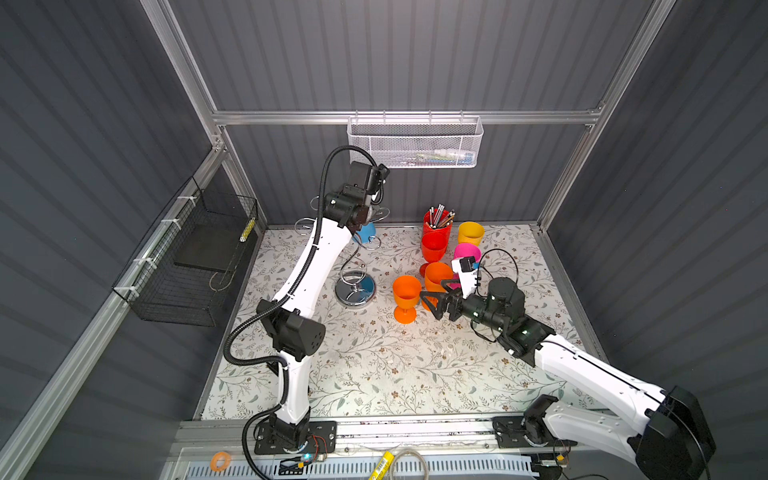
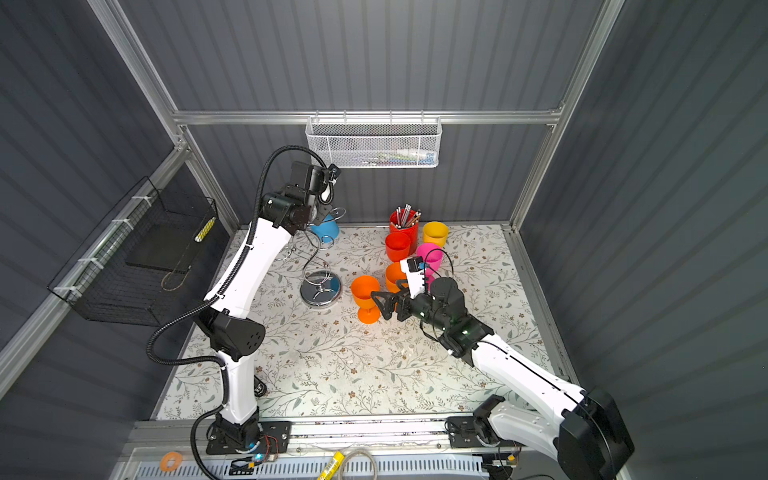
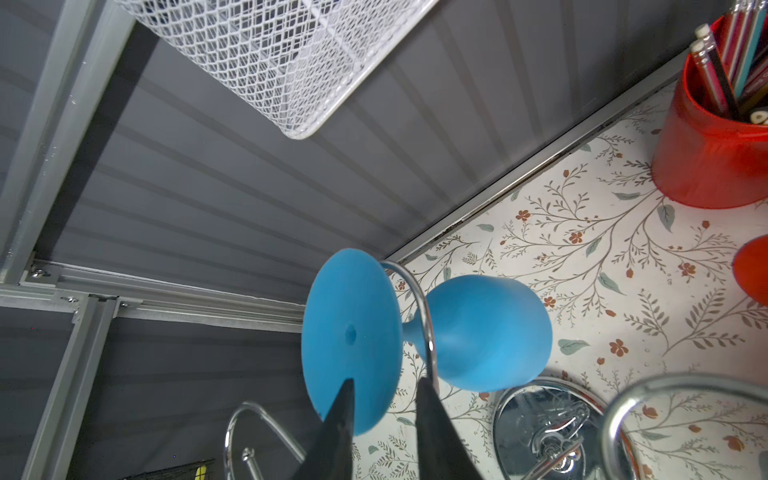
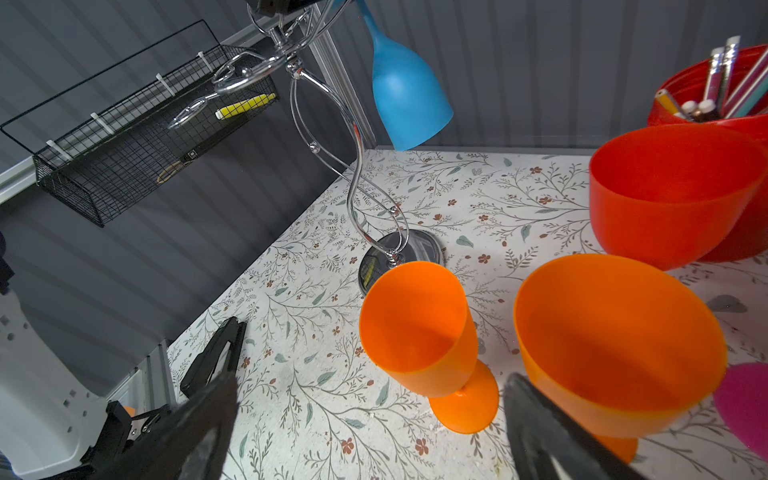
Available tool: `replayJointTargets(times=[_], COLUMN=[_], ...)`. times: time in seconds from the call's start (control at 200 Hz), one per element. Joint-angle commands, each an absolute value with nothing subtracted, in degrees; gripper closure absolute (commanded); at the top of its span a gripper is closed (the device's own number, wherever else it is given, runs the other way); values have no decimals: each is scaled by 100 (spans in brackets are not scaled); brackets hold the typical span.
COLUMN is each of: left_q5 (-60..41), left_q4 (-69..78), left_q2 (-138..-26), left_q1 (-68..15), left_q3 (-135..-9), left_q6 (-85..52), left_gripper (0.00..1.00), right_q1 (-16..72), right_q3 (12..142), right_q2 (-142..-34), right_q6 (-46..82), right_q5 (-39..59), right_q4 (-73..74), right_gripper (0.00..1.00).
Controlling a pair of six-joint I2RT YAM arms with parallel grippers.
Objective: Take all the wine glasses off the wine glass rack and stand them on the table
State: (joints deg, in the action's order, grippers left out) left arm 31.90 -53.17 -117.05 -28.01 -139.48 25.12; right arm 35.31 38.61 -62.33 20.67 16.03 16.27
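Left wrist view, blue wine glass (image 3: 486,332) hanging inverted on the wine glass rack (image 3: 540,415), your left gripper (image 3: 385,382) straddling its foot rim, grip unclear, in a top view your right gripper (image 1: 434,297) gaping wide, holding nothing.

Blue wine glass (image 3: 482,332) hanging upside down on the chrome wine glass rack (image 4: 353,166).

The rack stands upright on the left half of the desk, toward the back edge, with its round mirror-bright base (image 1: 355,289) flat on the desk, a twisted wire stem and curled scroll arms on top. The matte blue glass (image 2: 325,228) hangs bowl-down from the arm nearest the back edge. Its stem sits in the wire loop, its flat round foot above the loop, and its bowl clear of the desk.
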Motion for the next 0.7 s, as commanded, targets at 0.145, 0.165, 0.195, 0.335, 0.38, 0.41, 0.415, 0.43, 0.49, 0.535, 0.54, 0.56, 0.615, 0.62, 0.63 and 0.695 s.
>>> replayJointTargets(times=[0.145, 0.165, 0.195, 0.335, 0.38, 0.41, 0.415, 0.43, 0.49, 0.535, 0.54, 0.56, 0.615, 0.62, 0.63, 0.695], left_q5=[3365, 3374, 3383, 3421, 3419, 3411, 3411, 3403, 3410, 3435, 3440, 3453, 3456, 3455, 3457, 3458], left_q4=[-5191, -5195, -5204, -5220, -5224, -5228, -5229, -5225, -5227, -5226, -5228, -5229, -5213, -5213, -5212, -5196], left_q2=[-11731, -11731, -11735, -11749, -11752, -11757, -11754, -11759, -11764, -11774, -11776, -11781, -11773, -11771, -11769, -11760], left_q1=[-2760, -2760, -2755, -2760, -2759, -2759, -2759, -2760, -2760, -2760, -2760, -2755, -2760, -2760, -2760, -2760], left_q3=[-13985, -13992, -14001, -14012, -14009, -14012, -14011, -14012, -14013, -14013, -14012, -14012, -14003, -14002, -14001, -14000], left_q6=[2553, 2555, 2565, 2568, 2563, 2542, 2546, 2541, 2532, 2531, 2531, 2531, 2514, 2514, 2509, 2496], left_gripper=[77, 77, 77, 79, 80, 81, 81, 82, 84, 87, 87, 88, 91, 91, 92, 95], right_q1=[3568, 3576, 3577, 3573, 3573, 3570, 3569, 3575, 3571, 3574, 3580, 3583, 3585, 3581, 3582, 3586], right_q3=[4039, 4039, 4039, 4025, 4026, 4028, 4026, 4026, 4026, 4030, 4028, 4018, 4017, 4017, 4023, 4015], right_q2=[-6274, -6271, -6275, -6273, -6275, -6284, -6280, -6281, -6292, -6293, -6293, -6292, -6301, -6301, -6297, -6308], right_q6=[2030, 2025, 2028, 2029, 2030, 2030, 2030, 2025, 2030, 2030, 2030, 2030, 2037, 2038, 2039, 2039], right_q5=[1556, 1556, 1556, 1556, 1558, 1556, 1556, 1556, 1556, 1556, 1556, 1556, 1551, 1549, 1552, 1556], right_q4=[1754, 1755, 1750, 1775, 1784, 1792, 1792, 1793, 1808, 1818, 1819, 1831, 1836, 1836, 1837, 1845], right_gripper=[1, 1, 1, 1, 1, 1, 1, 1, 1, 1, 1, 1, 1, 1, 1, 1])
